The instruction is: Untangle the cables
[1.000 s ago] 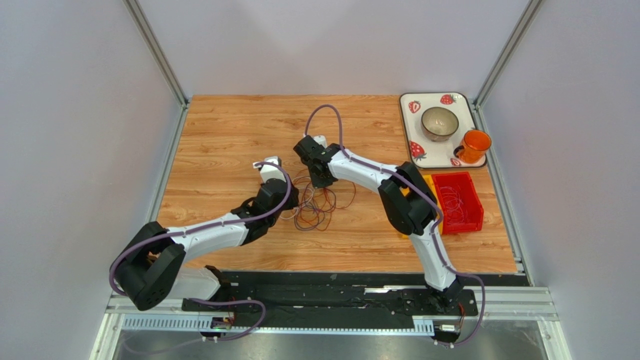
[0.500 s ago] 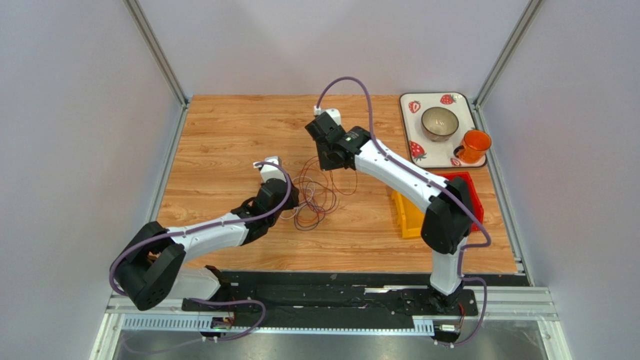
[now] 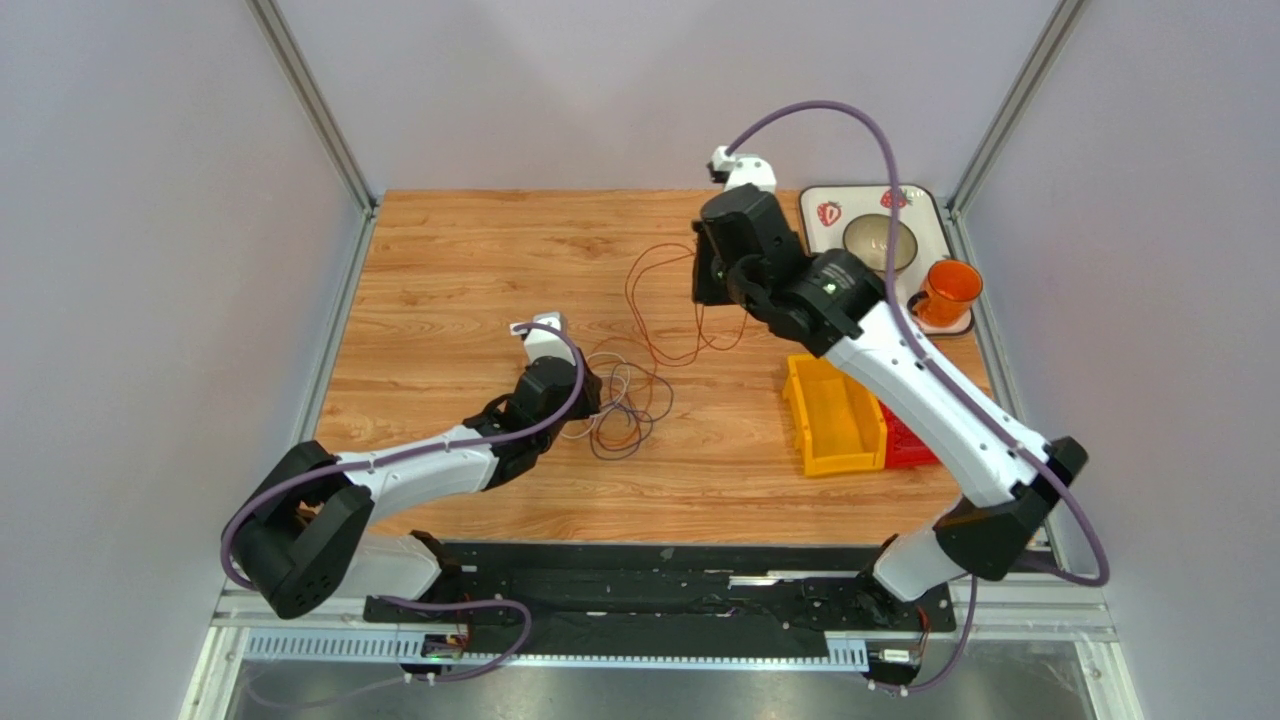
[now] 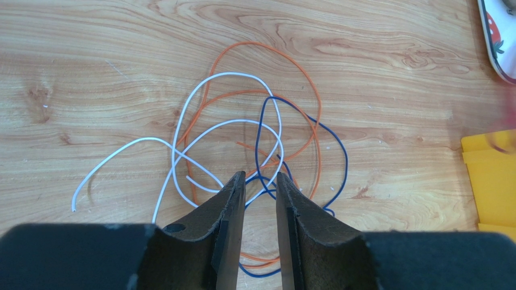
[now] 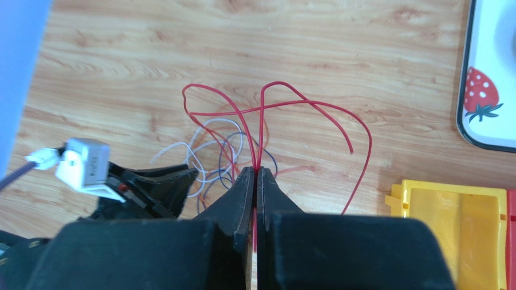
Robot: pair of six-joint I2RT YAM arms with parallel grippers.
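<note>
A pile of thin cables (image 3: 628, 413) lies at mid-table. In the left wrist view it shows as an orange cable (image 4: 309, 90), a white cable (image 4: 181, 121) and a dark blue cable (image 4: 342, 154), all looped over each other. My left gripper (image 3: 595, 393) sits low at the pile's left edge, its jaws (image 4: 260, 184) a narrow gap apart over the strands, clamping nothing. My right gripper (image 3: 703, 285) is raised, far and right of the pile. It (image 5: 255, 172) is shut on a red cable (image 5: 303, 106), whose loops (image 3: 655, 249) hang over the table.
A yellow bin (image 3: 834, 420) sits right of the pile, with a red bin (image 3: 909, 446) to the right of it, mostly hidden by my right arm. A strawberry tray (image 3: 824, 210) at the far right holds a bowl (image 3: 879, 240) and an orange cup (image 3: 950, 288).
My right arm has risen and swung toward the far right, drawing the red cable up and out of the pile. My left arm has not moved.
</note>
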